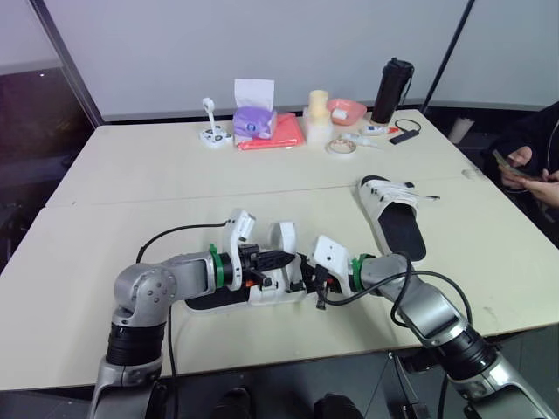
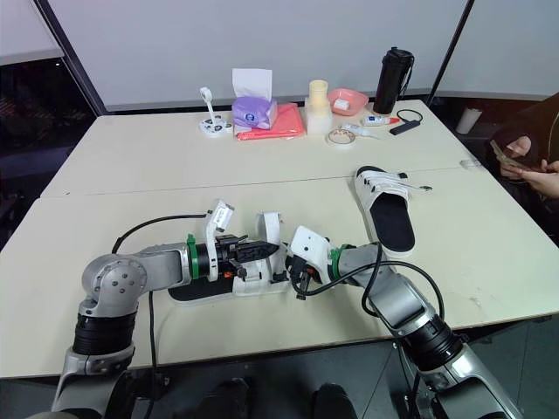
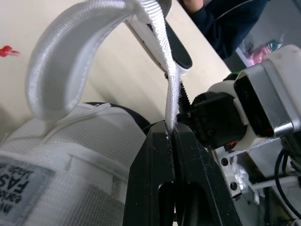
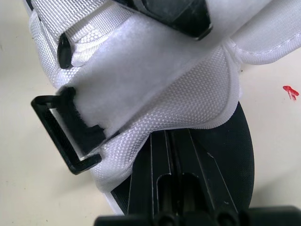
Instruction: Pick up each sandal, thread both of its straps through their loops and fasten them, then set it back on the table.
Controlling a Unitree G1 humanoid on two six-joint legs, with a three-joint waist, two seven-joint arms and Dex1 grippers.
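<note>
Nearest, at 6 o'clock on the surface (image 1: 131, 175): near sandal (image 1: 262, 295), black sole, white mesh upper, one strap (image 3: 171, 94) arched upright. Pinched flat on that strap: left end effector (image 3: 171, 129). Narrow, tips tucked under the upper beside a black loop (image 4: 53, 135): right end effector (image 4: 168, 139). Flat at 2 o'clock: second sandal (image 1: 400, 229).
</note>
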